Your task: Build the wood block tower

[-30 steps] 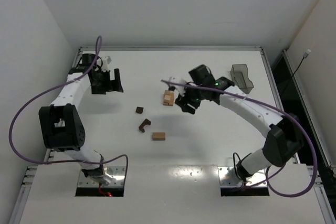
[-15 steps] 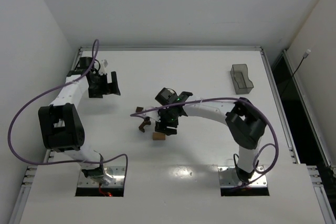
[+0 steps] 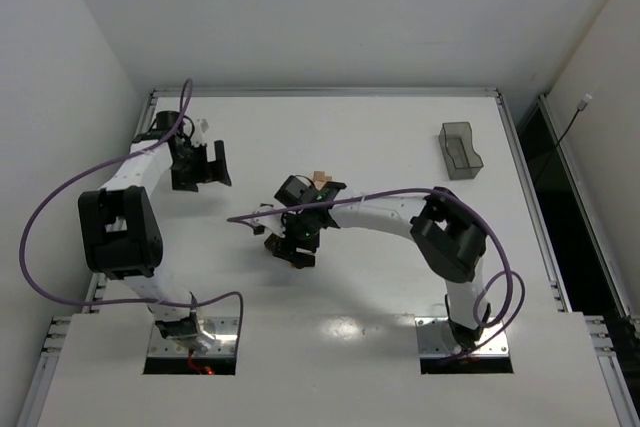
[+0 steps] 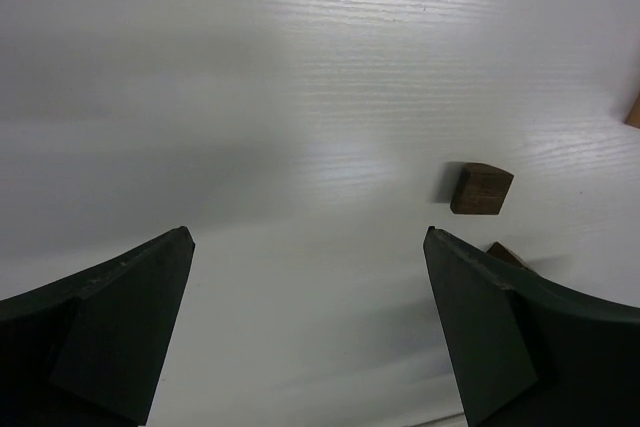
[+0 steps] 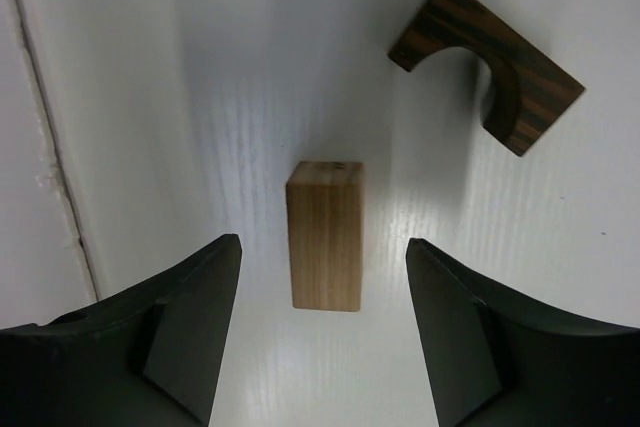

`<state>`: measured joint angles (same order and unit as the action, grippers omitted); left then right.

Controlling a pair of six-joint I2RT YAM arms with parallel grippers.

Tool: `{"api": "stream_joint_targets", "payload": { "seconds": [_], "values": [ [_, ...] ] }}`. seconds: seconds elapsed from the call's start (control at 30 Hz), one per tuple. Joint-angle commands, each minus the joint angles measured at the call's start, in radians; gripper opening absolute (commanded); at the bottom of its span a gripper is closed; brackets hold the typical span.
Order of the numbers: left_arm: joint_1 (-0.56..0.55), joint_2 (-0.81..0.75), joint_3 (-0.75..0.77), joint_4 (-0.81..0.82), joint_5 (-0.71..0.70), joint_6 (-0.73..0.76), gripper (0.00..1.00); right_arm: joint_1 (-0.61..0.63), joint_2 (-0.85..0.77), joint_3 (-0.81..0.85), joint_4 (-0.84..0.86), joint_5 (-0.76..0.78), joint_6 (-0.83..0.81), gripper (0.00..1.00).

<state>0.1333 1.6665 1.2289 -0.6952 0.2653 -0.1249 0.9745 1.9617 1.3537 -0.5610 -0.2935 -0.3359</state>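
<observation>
Right jaws apparently over tan block (image 3: 303, 260)

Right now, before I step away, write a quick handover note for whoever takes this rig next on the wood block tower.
Left gripper: open, empty, near the small dark brown wooden cube.
Right gripper: open, straddling the light tan wooden bar, not yet gripping.
Dark brown notched wooden piece lies beside that bar.
Done: light tan block stack started, mostly hidden in the top view.
Left: grip the bar, stack it, then cube and notched piece.
</observation>
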Motion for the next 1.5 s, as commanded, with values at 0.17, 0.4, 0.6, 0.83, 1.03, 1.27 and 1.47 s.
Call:
{"api": "stream_joint_targets", "payload": {
  "seconds": [0.17,0.4,0.6,0.83,1.03,1.27,1.47],
  "values": [
    [0.003,0.05,0.072,0.0,0.025,-0.007,1.0,0.023,0.032,-0.028,0.023,-0.029,0.018,0.58],
    [0.003,0.05,0.081,0.0,0.025,-0.007,1.0,0.023,0.068,-0.038,0.042,0.005,0.009,0.53],
    [0.003,0.05,0.081,-0.009,0.025,0.002,1.0,0.013,0.066,-0.027,0.052,0.043,0.018,0.0],
    [-0.007,0.024,0.081,-0.009,-0.029,-0.007,1.0,-0.06,-0.098,0.004,0.021,0.171,0.211,0.0],
    [-0.053,-0.019,0.061,0.01,-0.094,-0.028,1.0,-0.281,-0.055,0.195,-0.157,0.367,0.684,0.0],
    [-0.081,-0.037,0.052,0.01,-0.126,-0.028,1.0,-0.365,-0.009,0.411,-0.206,0.666,0.897,0.0],
    [-0.104,-0.047,0.043,0.01,-0.149,-0.028,1.0,-0.372,0.011,0.542,-0.24,0.57,1.073,0.0]
  ]
}}
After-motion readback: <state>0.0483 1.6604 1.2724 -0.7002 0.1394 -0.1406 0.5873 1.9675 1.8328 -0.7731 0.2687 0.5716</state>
